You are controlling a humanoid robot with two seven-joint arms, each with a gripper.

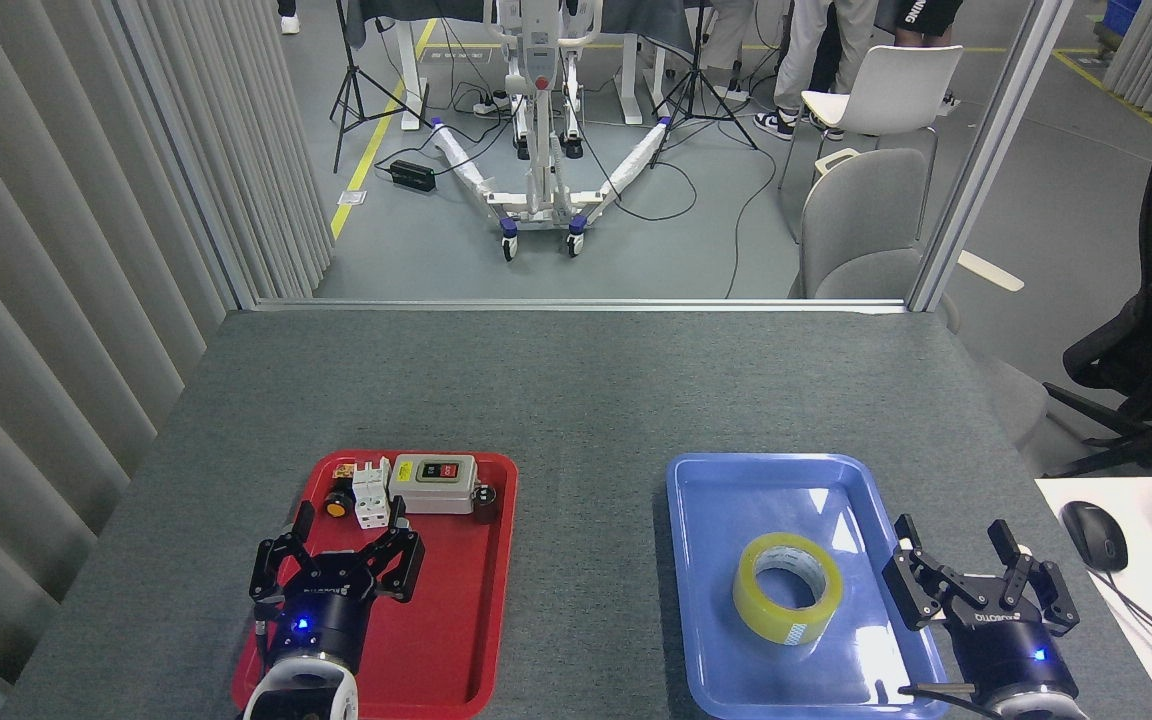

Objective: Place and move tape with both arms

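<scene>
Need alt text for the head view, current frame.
A roll of yellow packing tape lies flat in a blue tray on a grey table, with the open right gripper beside it at the tray's right edge. The open left gripper hovers over a red tray holding small electrical parts.

- A red tray (481, 640) is set on the grey table (576, 390) — a switch box (432, 484) and white blocks (371, 493) are held at its far end.
- A blue tray (726, 490) is placed well to the right.
- Beyond the table, two chairs (861, 225) are seen.
</scene>
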